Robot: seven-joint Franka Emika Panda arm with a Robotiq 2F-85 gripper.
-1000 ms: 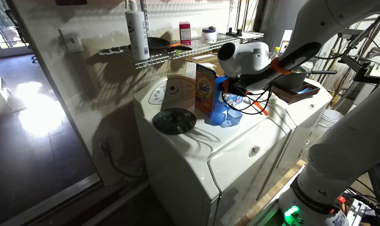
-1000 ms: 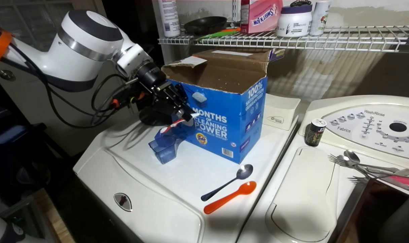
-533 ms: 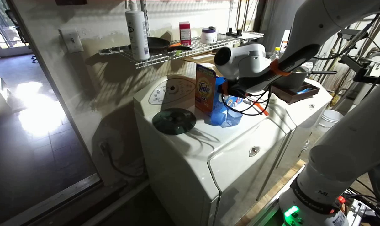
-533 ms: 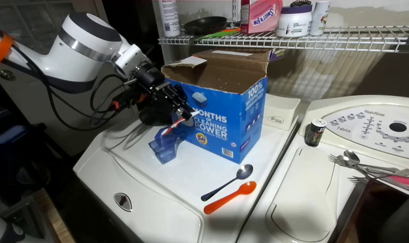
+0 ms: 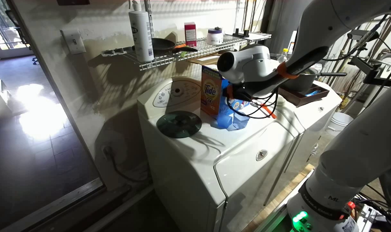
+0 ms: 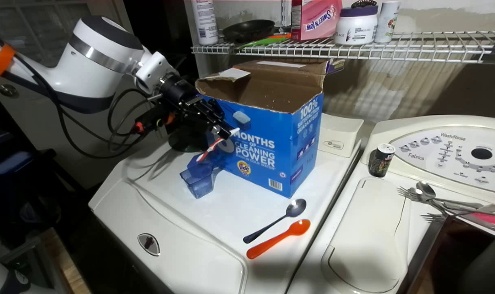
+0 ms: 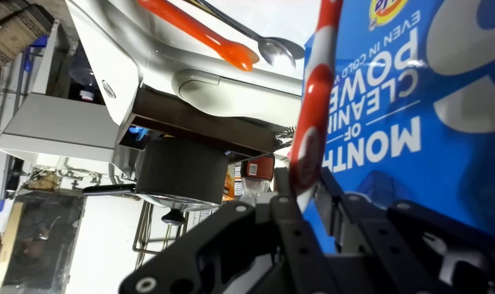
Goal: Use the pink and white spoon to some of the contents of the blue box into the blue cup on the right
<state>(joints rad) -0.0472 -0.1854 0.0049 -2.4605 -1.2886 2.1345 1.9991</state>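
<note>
While aslant, tip-down nr blue box [image 6: 268, 141], tool [image 7: 306, 185] tight on pink/wht spoon [image 7: 317, 90].

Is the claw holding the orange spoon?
No, the orange spoon lies on the white machine top, while the claw grips the red-and-white spoon.
</note>
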